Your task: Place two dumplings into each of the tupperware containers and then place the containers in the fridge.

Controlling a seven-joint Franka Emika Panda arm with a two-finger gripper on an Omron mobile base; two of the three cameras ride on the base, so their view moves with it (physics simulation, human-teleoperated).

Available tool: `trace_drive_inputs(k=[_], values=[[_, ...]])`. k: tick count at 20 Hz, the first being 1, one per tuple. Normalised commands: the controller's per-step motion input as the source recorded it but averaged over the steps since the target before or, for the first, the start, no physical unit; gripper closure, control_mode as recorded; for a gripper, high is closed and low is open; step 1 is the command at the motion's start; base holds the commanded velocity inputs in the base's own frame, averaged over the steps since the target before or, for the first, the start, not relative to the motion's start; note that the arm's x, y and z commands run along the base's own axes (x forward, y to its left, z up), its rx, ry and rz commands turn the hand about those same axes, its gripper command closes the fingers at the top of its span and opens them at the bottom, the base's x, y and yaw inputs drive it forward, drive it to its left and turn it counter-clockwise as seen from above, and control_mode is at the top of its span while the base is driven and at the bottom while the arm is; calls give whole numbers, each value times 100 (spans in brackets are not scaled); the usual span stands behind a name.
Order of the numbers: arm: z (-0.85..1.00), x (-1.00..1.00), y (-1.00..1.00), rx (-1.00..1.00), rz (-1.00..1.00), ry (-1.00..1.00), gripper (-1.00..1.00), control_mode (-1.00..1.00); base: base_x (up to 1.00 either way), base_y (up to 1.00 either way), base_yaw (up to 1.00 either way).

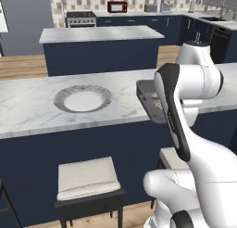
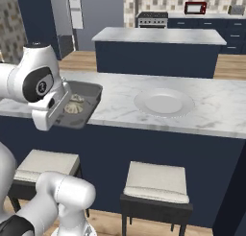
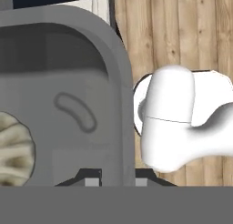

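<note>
A shallow grey tupperware container (image 2: 89, 98) hangs at the counter's near edge, partly out over the floor. My gripper (image 2: 59, 113) is shut on its side wall. In the hand view the rim (image 3: 119, 95) runs between my fingertips (image 3: 92, 182). Beige dumplings (image 2: 74, 107) lie inside it, and one dumpling (image 3: 13, 150) shows at the left of the hand view. In the left base view my forearm covers most of the container (image 1: 144, 93). The tall grey fridge (image 2: 98, 12) stands far back, beyond the island.
A round white plate (image 1: 82, 100) (image 2: 164, 102) lies on the marble counter (image 2: 216, 110). Padded stools (image 2: 154, 182) (image 2: 45, 165) stand below the counter's front edge. A dark blue island (image 1: 99, 48) sits behind the counter.
</note>
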Motion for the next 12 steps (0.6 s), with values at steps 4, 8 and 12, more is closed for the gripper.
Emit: trace_drive_inputs(k=[4,8,12], values=[[2,-19,0,0,4,0,100,-100,0,0,0],[0,-11,2,0,6,0,100,-100,0,0,0],[0,-7,0,0,2,0,100,-100,0,0,0]])
